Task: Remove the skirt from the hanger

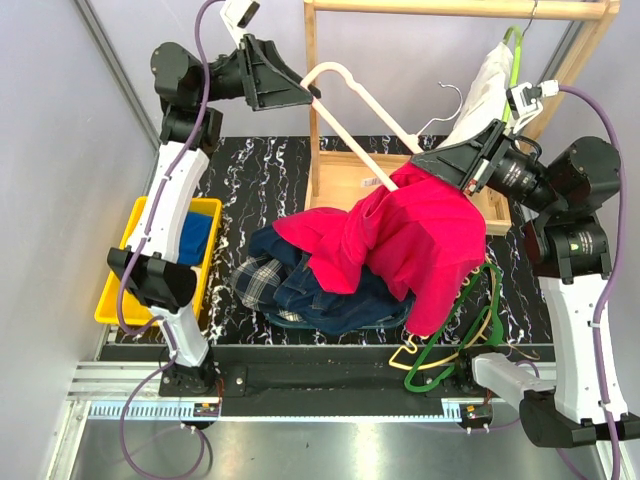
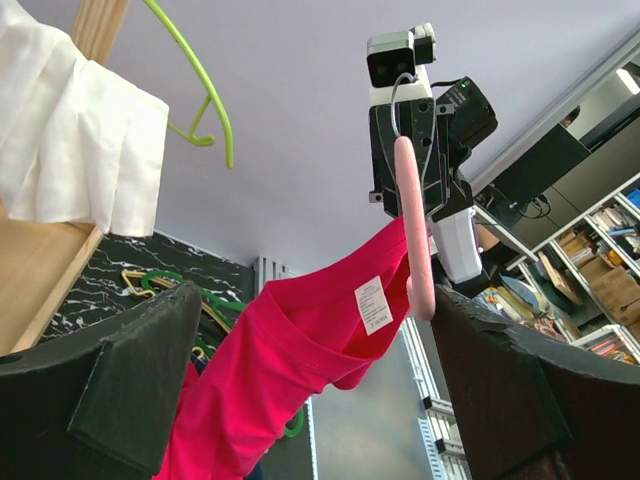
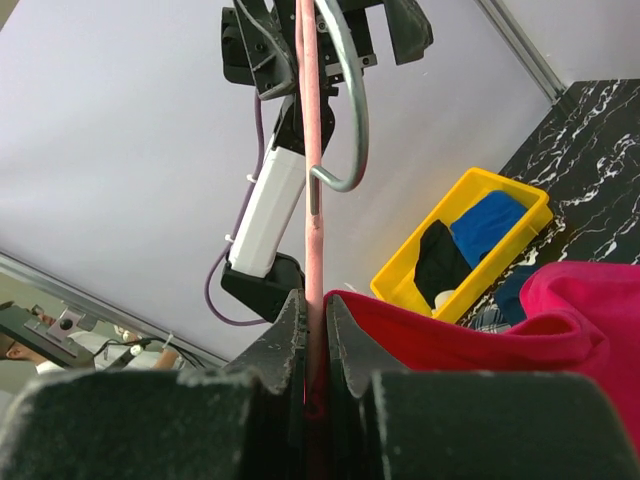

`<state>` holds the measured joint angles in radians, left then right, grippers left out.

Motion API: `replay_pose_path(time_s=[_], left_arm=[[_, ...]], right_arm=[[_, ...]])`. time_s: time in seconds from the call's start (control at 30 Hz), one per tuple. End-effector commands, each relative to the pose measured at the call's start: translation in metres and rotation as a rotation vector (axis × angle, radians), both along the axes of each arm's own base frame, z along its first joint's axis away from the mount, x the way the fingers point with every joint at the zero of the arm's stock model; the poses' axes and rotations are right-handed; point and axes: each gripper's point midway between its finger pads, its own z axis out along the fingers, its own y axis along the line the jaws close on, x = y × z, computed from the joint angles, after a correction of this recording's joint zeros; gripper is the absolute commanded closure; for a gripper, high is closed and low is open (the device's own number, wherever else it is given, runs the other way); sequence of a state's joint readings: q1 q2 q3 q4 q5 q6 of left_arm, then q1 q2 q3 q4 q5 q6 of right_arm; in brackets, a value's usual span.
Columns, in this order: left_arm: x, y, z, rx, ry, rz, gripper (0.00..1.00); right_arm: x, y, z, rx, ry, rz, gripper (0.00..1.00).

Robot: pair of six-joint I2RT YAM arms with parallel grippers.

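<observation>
The right end effector (image 3: 315, 322) is clamping its jaws together on the pink hanger (image 1: 350, 120), gripping it just below the metal hook (image 3: 352, 110) and holding it up above the table (image 1: 260, 170). The red skirt (image 1: 420, 240) is hanging from the right part of this hanger and draping down over the pile below.

The left end effector (image 1: 300, 90) is standing high at the far left with its jaws spread wide apart, gripping nothing. The curved left end of the pink hanger is sitting just beside its fingertips; contact cannot be confirmed.

A plaid garment is lying crumpled on the table at the left side of the pile. A navy denim garment (image 1: 335, 305) is lying against its right side and partly over it, and the red skirt is overlapping both.

The pale yellow hanger (image 1: 415, 355) is lying on the table at the near right, tangled with a green hanger (image 1: 470, 335) and partly hidden under the red skirt's hem. Only a small part is showing. The visible plaid garment is not reaching it, and the denim garment is lying between the two.

A yellow bin (image 1: 135, 235) is sitting at the left of the table, holding blue cloth (image 1: 192, 238). A wooden rack (image 1: 450, 8) is standing at the far side, carrying a white garment (image 1: 485, 90).
</observation>
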<state>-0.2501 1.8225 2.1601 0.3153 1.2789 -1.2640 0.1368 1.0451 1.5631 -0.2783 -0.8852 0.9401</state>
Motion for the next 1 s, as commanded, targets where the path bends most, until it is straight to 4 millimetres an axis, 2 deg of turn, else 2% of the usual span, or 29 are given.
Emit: replay_pose_path(time_s=[0.0,0.1,0.13,0.17,0.27,0.37,0.43,0.5,0.53,0.57,0.67,0.73,0.77,0.97], left_arm=[[-0.023,0.001,0.036,-0.045,-0.159,0.001,0.01],[-0.027,0.001,0.045,-0.060,-0.193,0.008,0.13],[-0.031,0.000,0.047,-0.063,-0.196,0.001,0.31],[-0.033,-0.002,0.046,-0.062,-0.192,-0.007,0.43],[-0.044,-0.010,0.048,-0.070,-0.181,-0.034,0.69],[-0.050,-0.017,0.043,-0.065,-0.165,-0.065,0.73],[-0.051,-0.018,0.041,-0.060,-0.160,-0.071,0.82],[-0.051,-0.019,0.040,-0.054,-0.156,-0.071,1.00],[-0.051,-0.019,0.041,-0.053,-0.162,-0.071,1.00],[-0.053,-0.017,0.043,-0.053,-0.173,-0.071,1.00],[-0.054,-0.016,0.047,-0.050,-0.198,-0.071,1.00],[-0.055,-0.017,0.044,-0.041,-0.183,-0.077,1.00],[-0.056,-0.018,0.042,-0.038,-0.179,-0.082,1.00],[-0.056,-0.021,0.038,-0.032,-0.156,-0.086,1.00]], right_arm=[[-0.013,0.004,0.014,0.020,-0.065,0.048,1.00],[-0.012,0.007,0.009,0.017,-0.054,0.055,1.00],[-0.012,0.007,0.009,0.016,-0.058,0.056,1.00],[-0.010,0.008,0.009,0.016,-0.056,0.055,1.00],[-0.007,0.009,0.011,0.017,-0.064,0.053,1.00],[-0.005,0.010,0.015,0.019,-0.075,0.056,1.00],[-0.007,0.011,0.016,0.021,-0.081,0.061,1.00],[-0.006,0.012,0.013,0.020,-0.077,0.060,1.00],[-0.007,0.012,0.011,0.019,-0.074,0.058,1.00],[-0.010,0.011,0.011,0.019,-0.082,0.056,0.95],[-0.009,0.011,0.003,0.013,-0.074,0.049,0.69],[-0.011,0.013,0.004,0.002,-0.093,0.060,0.66],[-0.011,0.014,0.007,0.000,-0.103,0.065,0.60],[-0.007,0.022,0.015,-0.013,-0.137,0.078,0.60]])
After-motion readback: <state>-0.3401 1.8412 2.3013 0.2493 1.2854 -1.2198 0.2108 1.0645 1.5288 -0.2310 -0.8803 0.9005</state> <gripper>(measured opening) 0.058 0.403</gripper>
